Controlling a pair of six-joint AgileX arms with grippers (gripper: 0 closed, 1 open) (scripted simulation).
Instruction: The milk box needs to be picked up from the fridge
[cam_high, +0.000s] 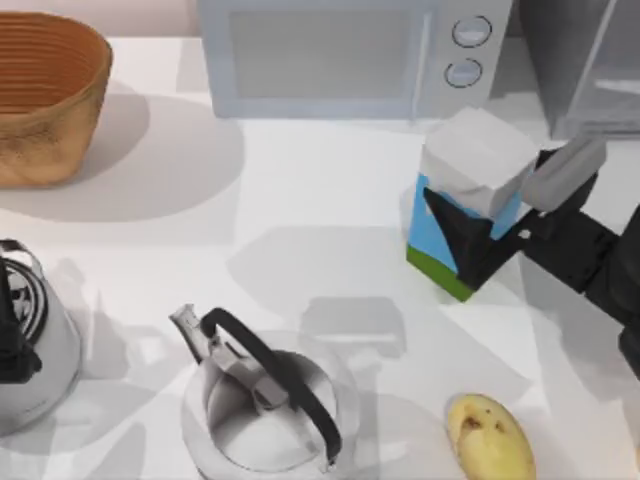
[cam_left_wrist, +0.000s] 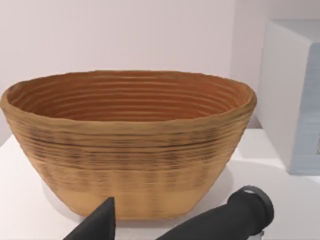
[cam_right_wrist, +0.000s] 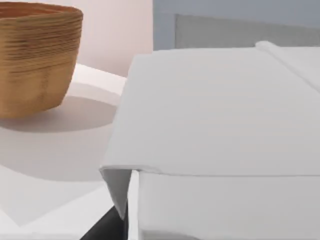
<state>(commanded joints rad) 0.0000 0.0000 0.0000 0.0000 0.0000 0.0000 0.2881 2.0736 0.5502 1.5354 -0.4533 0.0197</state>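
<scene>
Standing alone right of centre, one milk box (cam_high: 468, 205) is being gripped by the right gripper's (cam_high: 500, 232) fingers, before one fridge (cam_high: 585, 62); open surface (cam_high: 300, 200) is lying leftward.

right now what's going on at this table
The right arm's claw is closed around the milk box, which sits out in front of the white microwave, with the fridge at the table's far right corner. The left claw is parked at the left edge. A basket, a kettle and a potato sit untouched.
</scene>
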